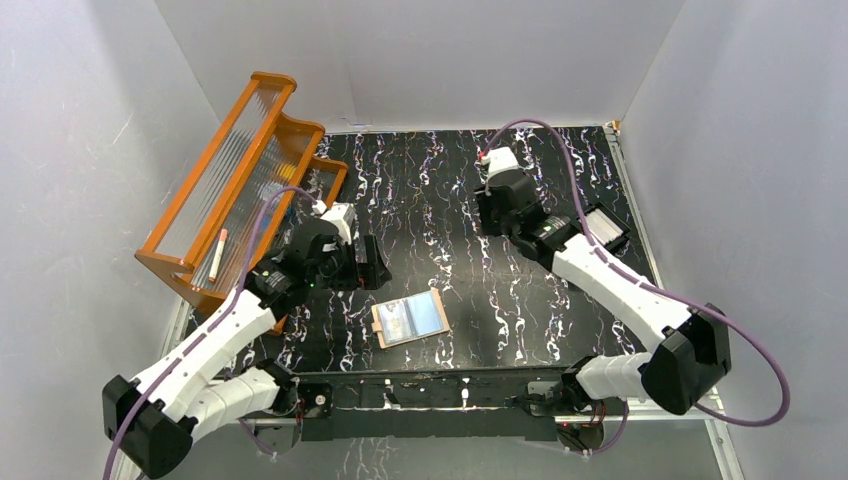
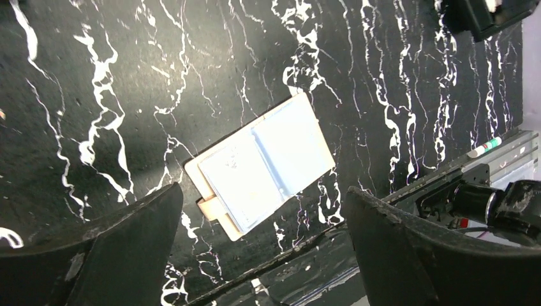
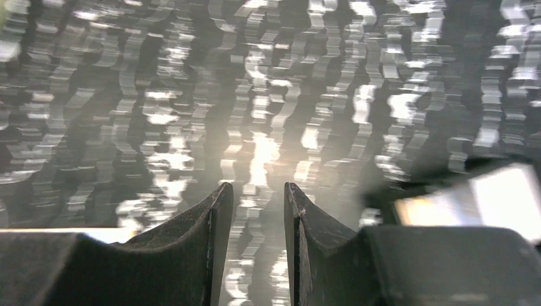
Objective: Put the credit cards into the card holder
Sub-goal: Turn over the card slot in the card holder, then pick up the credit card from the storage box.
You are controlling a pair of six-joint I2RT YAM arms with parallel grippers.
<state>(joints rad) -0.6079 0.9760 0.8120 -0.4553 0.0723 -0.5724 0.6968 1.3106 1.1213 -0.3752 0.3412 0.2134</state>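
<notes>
L gripper wide open, empty, hovering just far-left of holder. Holder lies open flat, near-centre of table, pale-blue inside up. R gripper far right, jaws partly apart, nothing between.

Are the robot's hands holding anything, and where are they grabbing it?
Nothing is held. The left hand gapes wide above the tan folding card holder lying on the black marbled table; the right hand has only air between its fingers.

Bright even light; heavy right-wrist motion blur.
</notes>
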